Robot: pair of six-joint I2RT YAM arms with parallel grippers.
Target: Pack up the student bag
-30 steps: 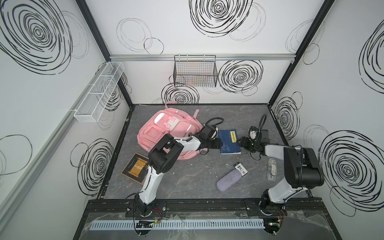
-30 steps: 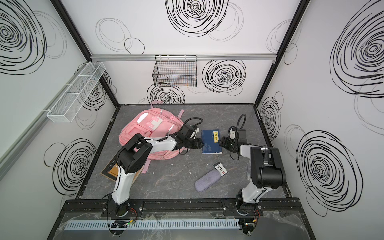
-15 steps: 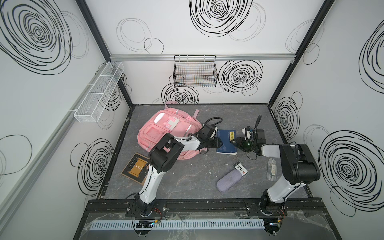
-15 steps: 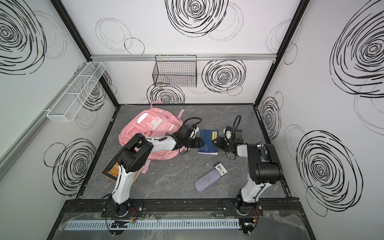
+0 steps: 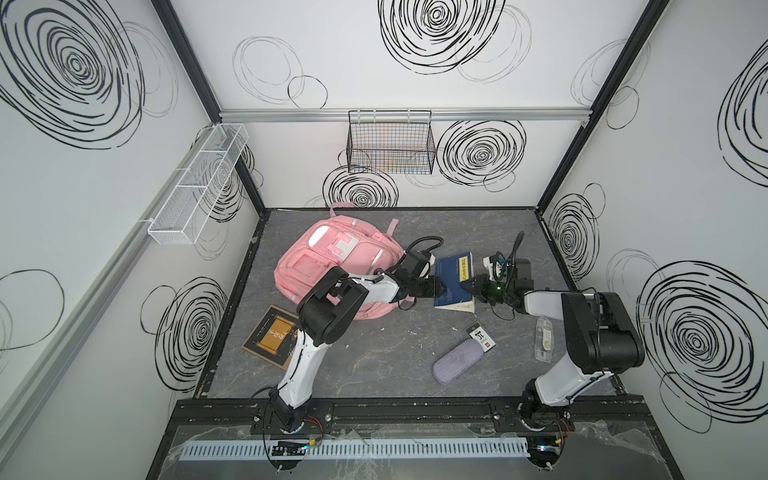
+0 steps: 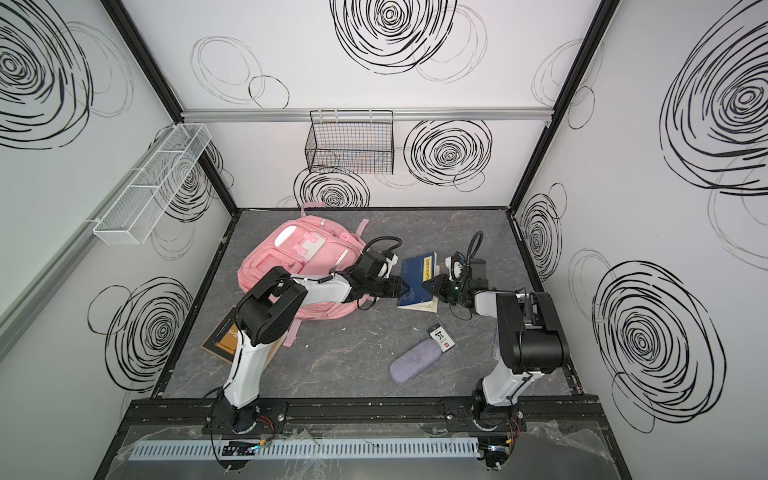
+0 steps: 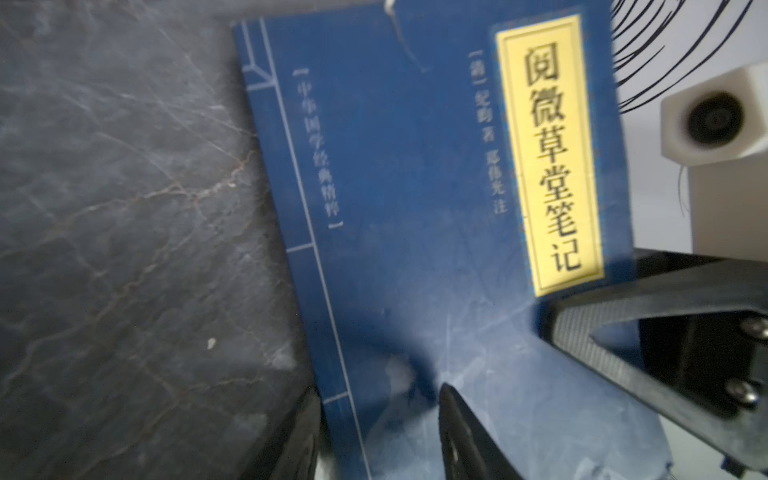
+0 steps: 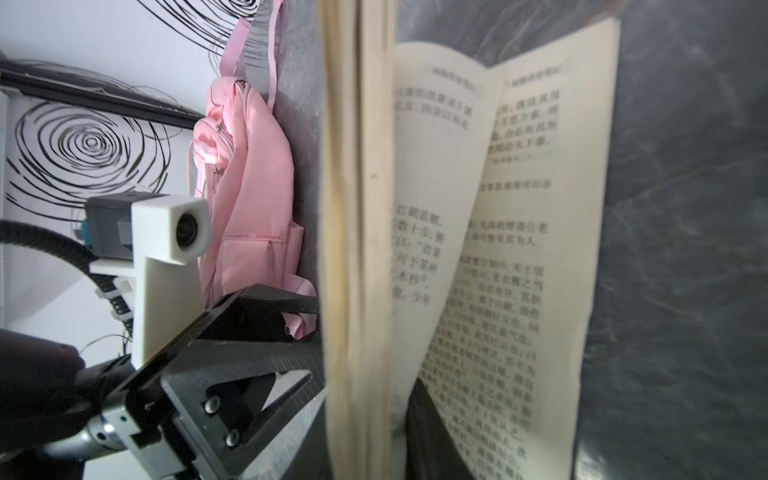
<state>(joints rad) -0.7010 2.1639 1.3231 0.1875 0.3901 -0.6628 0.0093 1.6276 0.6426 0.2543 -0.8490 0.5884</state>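
The pink student bag [image 5: 332,257] [image 6: 299,253] lies flat at the back left, also showing in the right wrist view [image 8: 249,187]. Just right of it a blue book [image 5: 453,278] [image 6: 419,278] [image 7: 415,166] lies tilted between both arms. My left gripper [image 5: 438,286] [image 6: 405,286] [image 7: 378,399] is part open around its spine edge, one finger under and one on the cover. My right gripper [image 5: 467,284] [image 6: 430,286] [image 8: 365,424] is shut on the opposite edge, clamping the cover and a block of pages [image 8: 357,208]. Loose lower pages [image 8: 519,249] sag open towards the table.
A dark book with a gold panel [image 5: 274,336] lies at the front left. A grey-lilac pouch [image 5: 457,361], a small card [image 5: 482,338] and a clear plastic case [image 5: 544,343] lie at the front right. A black wire basket [image 5: 390,145] and a white mesh rack [image 5: 195,187] hang on the walls.
My right gripper has moved left to the book's free edge and closed on it. The left gripper has stayed part open at the spine side.
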